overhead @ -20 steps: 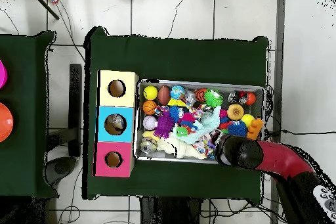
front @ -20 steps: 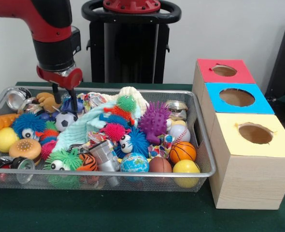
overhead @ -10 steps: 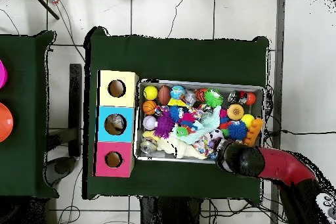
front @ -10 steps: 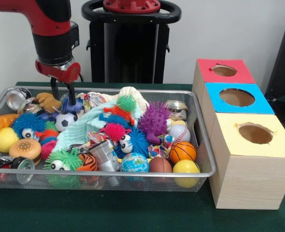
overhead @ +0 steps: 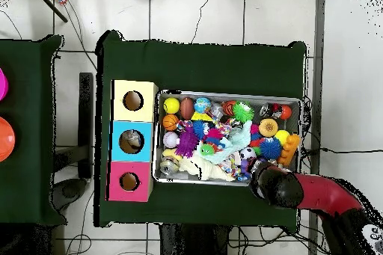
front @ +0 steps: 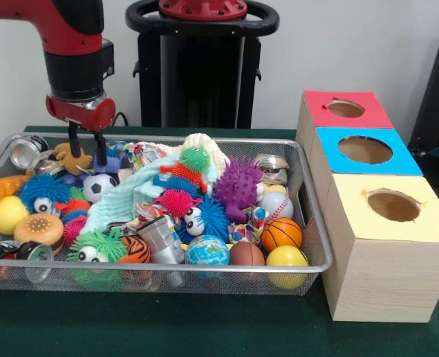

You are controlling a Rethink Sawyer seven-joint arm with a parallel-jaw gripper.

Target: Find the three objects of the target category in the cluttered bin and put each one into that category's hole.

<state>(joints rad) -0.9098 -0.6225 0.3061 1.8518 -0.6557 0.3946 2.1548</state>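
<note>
My gripper (front: 87,157) hangs open over the back left corner of the wire bin (front: 204,140), fingers spread with nothing between them. One finger is beside a tan plush toy (front: 68,158), the other above a blue toy (front: 114,161); a soccer ball (front: 99,185) lies just in front. The bin is heaped with spiky balls such as a purple one (front: 238,184), sports balls like a basketball (front: 281,233), cans and a pale cloth (front: 134,195). In the overhead view the arm's head (overhead: 274,185) hides the fingers.
Three boxes with round holes stand beside the bin: red (front: 345,109), blue (front: 364,149) and yellow (front: 393,205). From above they are the yellow (overhead: 133,101), blue (overhead: 132,141) and pink (overhead: 129,182) boxes. A black pedestal (front: 201,67) rises behind the bin.
The gripper has shifted toward the bin's back left corner in the front view. It carries nothing. The toys look unmoved.
</note>
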